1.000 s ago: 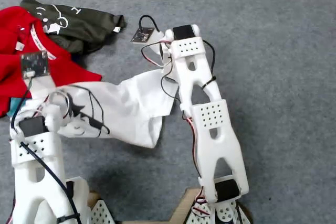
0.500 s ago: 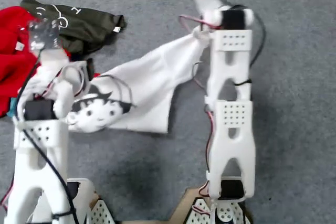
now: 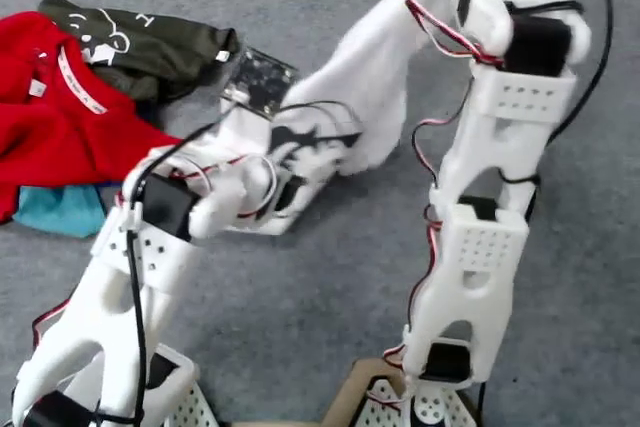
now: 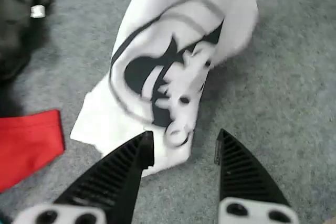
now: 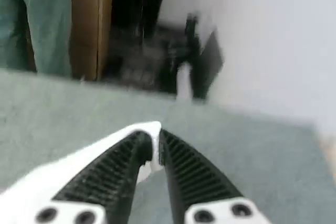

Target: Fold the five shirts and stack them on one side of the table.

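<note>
1. While the right gripper [image 5: 156, 136] pinches a white hem between jaws closed almost to touching, the white shirt [image 3: 370, 67] hangs stretched on a slant. It runs from high over the far side of the table [image 3: 560, 247] down to the grey cloth at mid-table.
2. Unfolded and rumpled, the white shirt carries a black cartoon print, a round outline with dark hair and small features. The printed part is bunched where the fabric meets the table.
3. Just above that lower end hovers the left gripper [image 4: 185, 135], its jaws half open and holding nothing. The print lies between and beyond the black ribbed fingers [image 4: 126, 166].
4. Open grey cloth lies to the right of the right arm and along the near side between the two arm bases. The far edge of the table runs along the top of the high view, and the raised end of the shirt is up beside it. The far left corner holds a heap of clothes.
5. Four shirts can be counted. One is the white shirt held in the air. One is a red shirt [image 3: 60, 117], spread in loose folds. One is a dark green shirt [image 3: 150, 42] with white print, crumpled against the far side of the red. One is a teal shirt [image 3: 60, 212], peeking from under the red one's near edge. The white shirt's lower end lies just beside the red. Two arms and two grippers work the table.
</note>
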Controlling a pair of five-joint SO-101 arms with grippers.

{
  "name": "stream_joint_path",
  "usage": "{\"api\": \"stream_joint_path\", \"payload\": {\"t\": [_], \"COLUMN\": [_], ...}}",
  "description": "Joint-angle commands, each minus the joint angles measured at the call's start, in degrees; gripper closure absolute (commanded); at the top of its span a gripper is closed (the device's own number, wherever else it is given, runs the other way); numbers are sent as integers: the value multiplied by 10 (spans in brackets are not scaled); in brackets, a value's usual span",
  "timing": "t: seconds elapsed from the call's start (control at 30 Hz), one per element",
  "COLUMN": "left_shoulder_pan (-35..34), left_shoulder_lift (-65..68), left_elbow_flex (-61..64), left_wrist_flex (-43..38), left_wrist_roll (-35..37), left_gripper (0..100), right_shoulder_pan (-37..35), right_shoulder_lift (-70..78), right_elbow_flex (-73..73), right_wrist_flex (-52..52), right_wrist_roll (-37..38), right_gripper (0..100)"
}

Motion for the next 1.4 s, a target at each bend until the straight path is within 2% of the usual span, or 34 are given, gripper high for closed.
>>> {"api": "stream_joint_path", "payload": {"t": [0.0,0.17,0.4,0.47,0.63,0.8,0.9,1.1,1.23,1.37], "left_shoulder_pan": [3,-60,-213,-269,-389,-459,-465,-422,-345,-225], "left_shoulder_lift": [-5,-7,-7,-7,-7,-7,-7,-7,-7,-6], "left_elbow_flex": [13,-10,-58,-65,-89,-102,-101,-96,-88,-87], "left_wrist_flex": [-20,1,40,35,36,35,35,39,40,54], "left_wrist_roll": [-4,-4,-11,-34,-91,-109,-111,-107,-105,-94], "left_gripper": [791,791,791,791,791,791,791,791,791,792], "right_shoulder_pan": [-11,-67,-176,-212,-309,-367,-345,-222,-128,-43], "right_shoulder_lift": [-81,-160,-256,-288,-401,-499,-501,-401,-290,-163], "right_elbow_flex": [-23,-22,-22,-5,118,292,408,582,599,582], "right_wrist_flex": [-1,13,21,28,7,-93,-160,-248,-257,-267], "right_wrist_roll": [18,45,85,101,105,104,104,103,104,108], "right_gripper": [985,985,985,985,985,985,985,985,985,985]}}
